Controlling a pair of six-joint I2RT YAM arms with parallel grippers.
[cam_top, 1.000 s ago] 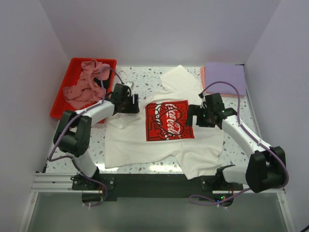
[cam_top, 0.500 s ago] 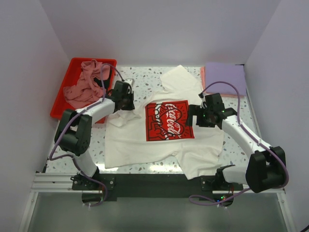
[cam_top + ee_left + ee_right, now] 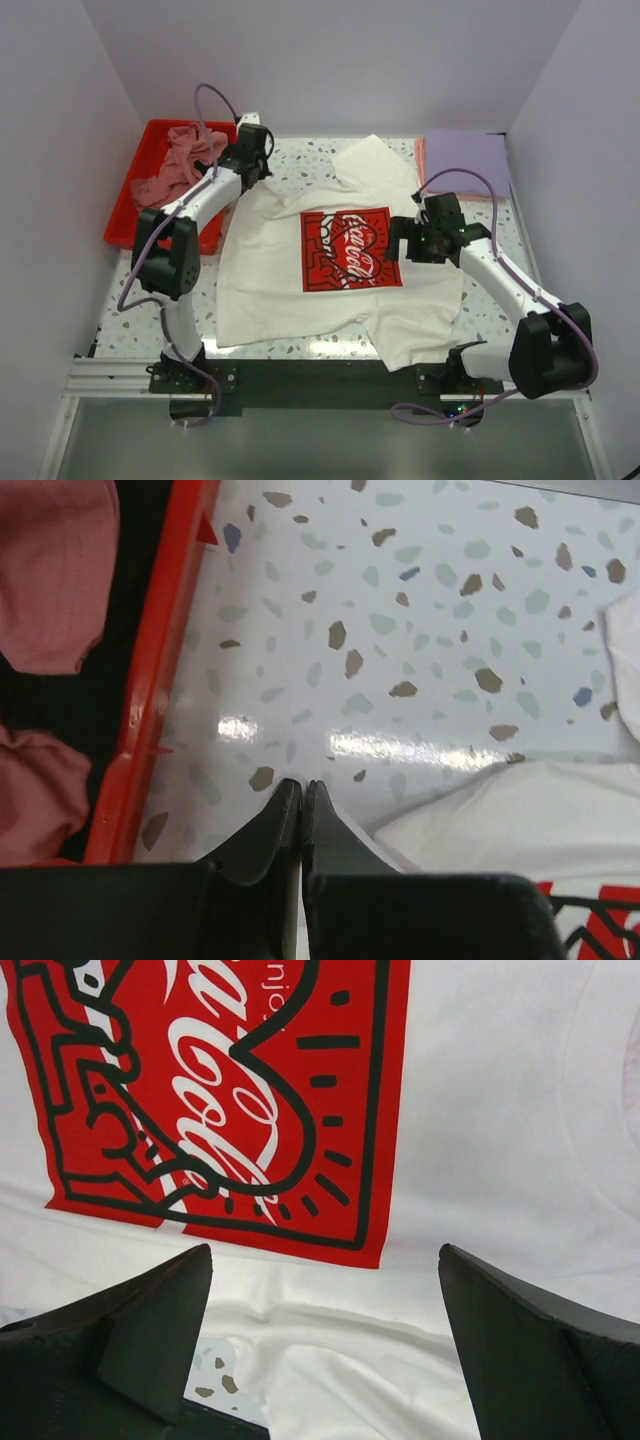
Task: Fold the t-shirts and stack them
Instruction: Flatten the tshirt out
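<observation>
Draw white t-shirt hem corner flat toward table far-left corner with pressed-together left gripper, avoiding red tray; confirm a true pinch on cloth. Spread right gripper ready over print.

The left gripper's fingers were pressed together in its wrist view; whether cloth sat between them could not be told. There the tee ran off at 4 o'clock, the tray at 9. From above, the left arm covered the tee's hem corner at 10 o'clock. The right wrist view cut the print at 12, the right gripper's 2 fingers at 6. Only a sliver of the salmon tee showed under the lavender tee.
</observation>
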